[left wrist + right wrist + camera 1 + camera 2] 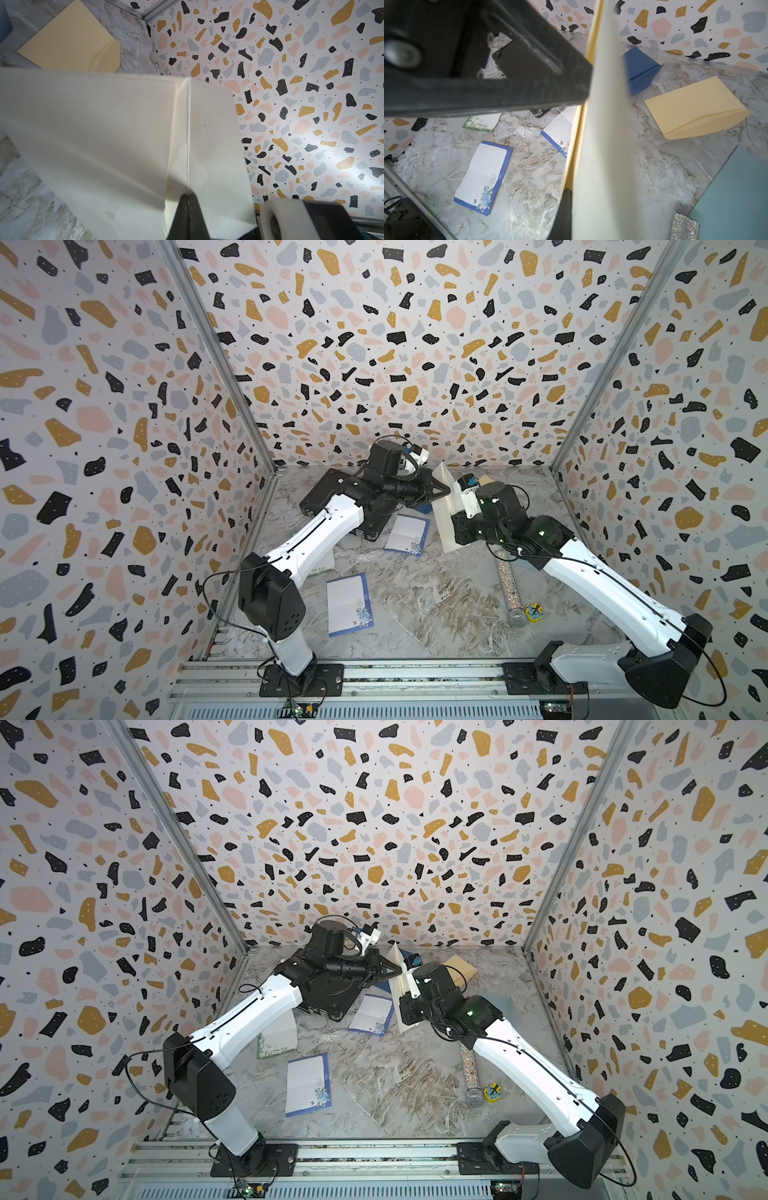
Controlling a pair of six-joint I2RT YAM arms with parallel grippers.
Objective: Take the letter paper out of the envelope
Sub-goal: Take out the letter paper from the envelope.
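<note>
Two-handed, with left gripper [188, 196] and right gripper [569, 191] clamped on the upright envelope [442, 522] mid-frame, pull apart straight and slow.

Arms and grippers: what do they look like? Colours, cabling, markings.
The left arm and right arm match: white link shells, black joint housings, black base plates, and thin black cables looping outside. A green light glows on the right arm's elbow housing. The left gripper and right gripper are black with tapered jaws. White camera mounts sit at the wrists.
</note>
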